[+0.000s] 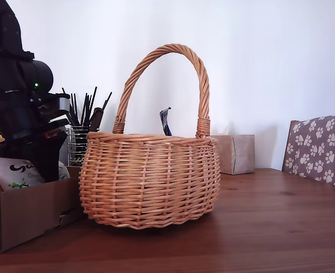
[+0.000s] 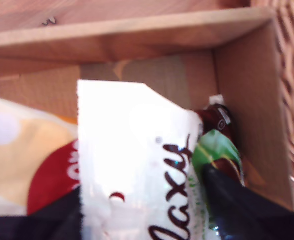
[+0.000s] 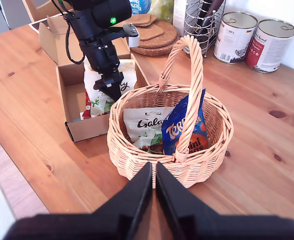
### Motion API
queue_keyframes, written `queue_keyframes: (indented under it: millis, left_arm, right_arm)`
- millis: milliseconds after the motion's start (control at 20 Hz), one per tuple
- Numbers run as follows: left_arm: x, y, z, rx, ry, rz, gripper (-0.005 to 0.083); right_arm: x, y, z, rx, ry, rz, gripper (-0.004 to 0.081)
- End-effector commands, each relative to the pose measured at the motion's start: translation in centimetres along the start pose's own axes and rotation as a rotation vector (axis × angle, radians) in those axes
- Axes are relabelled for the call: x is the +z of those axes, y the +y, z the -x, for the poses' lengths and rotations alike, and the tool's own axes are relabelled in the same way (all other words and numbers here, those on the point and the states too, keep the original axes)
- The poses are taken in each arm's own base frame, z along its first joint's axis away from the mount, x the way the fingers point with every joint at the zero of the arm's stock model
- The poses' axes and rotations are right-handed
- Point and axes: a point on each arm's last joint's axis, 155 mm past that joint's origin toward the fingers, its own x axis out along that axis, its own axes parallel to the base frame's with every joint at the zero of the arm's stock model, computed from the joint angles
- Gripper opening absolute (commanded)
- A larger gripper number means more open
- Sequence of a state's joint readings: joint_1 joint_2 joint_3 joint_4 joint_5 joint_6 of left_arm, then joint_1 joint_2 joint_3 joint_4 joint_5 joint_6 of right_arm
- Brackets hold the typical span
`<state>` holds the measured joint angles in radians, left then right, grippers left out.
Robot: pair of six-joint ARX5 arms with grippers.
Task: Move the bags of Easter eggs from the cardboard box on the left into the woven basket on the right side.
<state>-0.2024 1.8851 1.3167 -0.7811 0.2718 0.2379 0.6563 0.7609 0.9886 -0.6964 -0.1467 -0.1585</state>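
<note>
The woven basket (image 1: pixel 150 182) (image 3: pixel 137 160) stands mid-table. In it lie a white bag (image 3: pixel 142 127) and a dark blue bag (image 3: pixel 186 127), whose top peeks over the rim (image 1: pixel 165 120). The cardboard box (image 1: pixel 25 213) (image 3: pixel 89 127) (image 2: pixel 246 100) sits against the basket at the exterior view's left. My first gripper (image 3: pixel 112 92) (image 2: pixel 144 200) reaches down into the box, shut on a white bag with dark script (image 2: pixel 137 150) (image 1: pixel 11 170). A red-yellow bag (image 2: pixel 32 165) lies beside it. My second gripper (image 3: pixel 153 167) hangs shut above the basket's near side.
Behind the basket are a wire holder of utensils (image 1: pixel 82 142) (image 3: pixel 199 22), two tins (image 3: pixel 235 37) and cork coasters (image 3: pixel 151 35). A tan tissue box (image 1: pixel 235 153) and a paw-print cushion (image 1: pixel 321 148) are at the exterior view's right.
</note>
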Motion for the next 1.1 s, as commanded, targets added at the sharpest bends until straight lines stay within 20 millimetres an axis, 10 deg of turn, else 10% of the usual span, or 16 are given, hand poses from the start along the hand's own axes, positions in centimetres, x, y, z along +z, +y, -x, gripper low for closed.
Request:
queue_keyframes:
  millis: [0, 1050]
  left_arm:
    - [-2.7, -0.4, -3.2, -0.034, 0.101, 0.023, 0.0191]
    - [2.3, -3.1, 8.1, -0.070, -0.049, -0.004, 0.0001]
  right_arm:
    - [0.3, 0.0, 0.2, -0.001, -0.013, 0.002, 0.0005]
    - [0.1, 0.0, 0.2, 0.000, -0.004, 0.001, 0.0005]
